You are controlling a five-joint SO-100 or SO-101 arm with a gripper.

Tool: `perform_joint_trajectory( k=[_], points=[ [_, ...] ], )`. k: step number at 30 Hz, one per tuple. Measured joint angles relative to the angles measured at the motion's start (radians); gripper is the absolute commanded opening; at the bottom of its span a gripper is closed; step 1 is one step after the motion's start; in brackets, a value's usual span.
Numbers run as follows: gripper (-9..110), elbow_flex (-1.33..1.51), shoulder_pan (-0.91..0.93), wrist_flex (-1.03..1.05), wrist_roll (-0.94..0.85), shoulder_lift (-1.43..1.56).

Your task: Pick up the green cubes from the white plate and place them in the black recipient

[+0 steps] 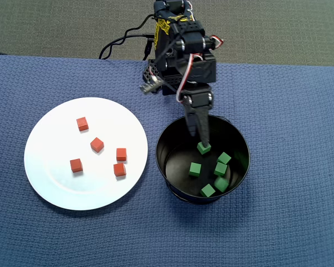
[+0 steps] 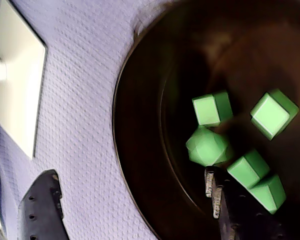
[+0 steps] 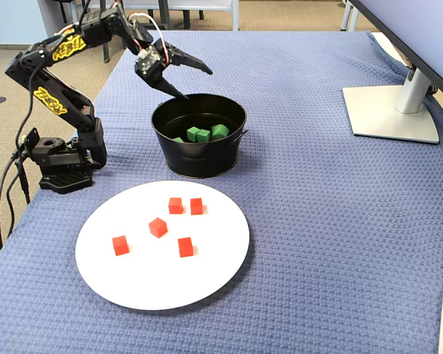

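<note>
Several green cubes (image 1: 195,169) lie inside the black recipient (image 1: 174,149), a round pot to the right of the white plate (image 1: 61,167) in the overhead view. No green cube is on the plate. My gripper (image 1: 199,136) hangs over the pot's far rim, open and empty. One finger is over the pot and the other is outside it. In the wrist view the gripper (image 2: 130,172) has its jaws wide apart; a green cube (image 2: 208,146) sits tilted on a corner just past the right finger (image 2: 225,200). The fixed view shows the gripper (image 3: 198,85) above the pot (image 3: 199,158).
Several red-orange cubes (image 1: 97,144) lie on the plate (image 3: 207,273). A monitor stand's white base (image 3: 391,110) stands at the far right of the blue cloth; it also shows in the wrist view (image 2: 20,90). The arm's base (image 3: 59,166) stands left of the pot.
</note>
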Motion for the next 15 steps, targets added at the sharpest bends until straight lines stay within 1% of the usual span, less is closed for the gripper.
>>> perform_joint_trajectory(
  k=[2,6,11,15],
  points=[
    [11,0.038,0.051,0.005,-0.008,0.048],
    [11,0.152,0.178,0.005,-0.006,0.176],
    [10,0.333,0.258,0.006,-0.006,0.360],
    [7,0.483,0.301,-0.008,-0.014,0.462]
  ],
)
